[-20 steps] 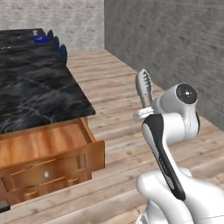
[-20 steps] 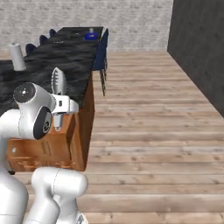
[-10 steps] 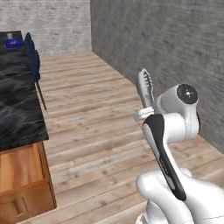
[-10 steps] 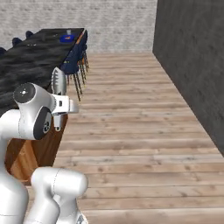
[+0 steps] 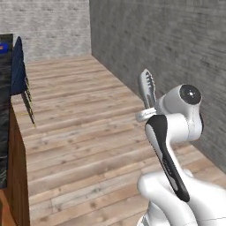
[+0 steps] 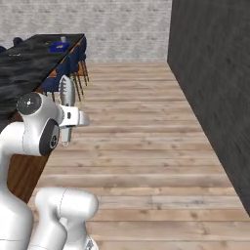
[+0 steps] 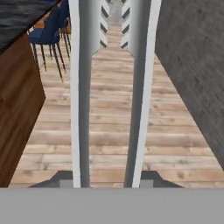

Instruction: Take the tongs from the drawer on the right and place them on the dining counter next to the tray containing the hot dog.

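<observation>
the tool (image 7: 107, 177) is clenched on the tongs (image 7: 109, 87); in the hand view the two grey arms run straight away from the tool, with the toothed tips far ahead. in the base views the tongs stand almost upright above the tool, held over the wooden floor (image 6: 146, 146). the dining counter (image 6: 34, 56) lies ahead of the tool and to its left side, well apart. the blue tray (image 6: 58, 47) sits near the far end of this counter, with dark blue chairs (image 6: 66, 73) along its edge. the hot dog is too small to tell. i judge that carrying is the step now: the tongs must travel forward and left, then lie down beside the tray.
</observation>
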